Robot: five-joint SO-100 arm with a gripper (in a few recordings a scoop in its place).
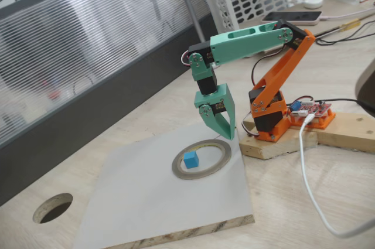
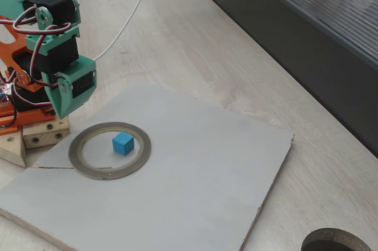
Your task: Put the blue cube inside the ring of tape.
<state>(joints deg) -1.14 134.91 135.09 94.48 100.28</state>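
The blue cube [image 1: 190,159] [image 2: 123,143] rests on the grey board inside the ring of tape [image 1: 220,154] [image 2: 88,164], near the ring's left inner edge in a fixed view [image 1: 190,159]. My green gripper [image 1: 224,132] [image 2: 61,111] hangs just above the ring's far rim, pointing down, apart from the cube. Its fingers look closed together with nothing between them.
The ring lies on a grey board [image 1: 152,202] [image 2: 201,168] set on the wooden table. A dark round hole [image 1: 53,208] [image 2: 336,242] is cut in the tabletop. My orange base [image 1: 270,114] sits on a wooden block, with a white cable [image 1: 307,173] beside it.
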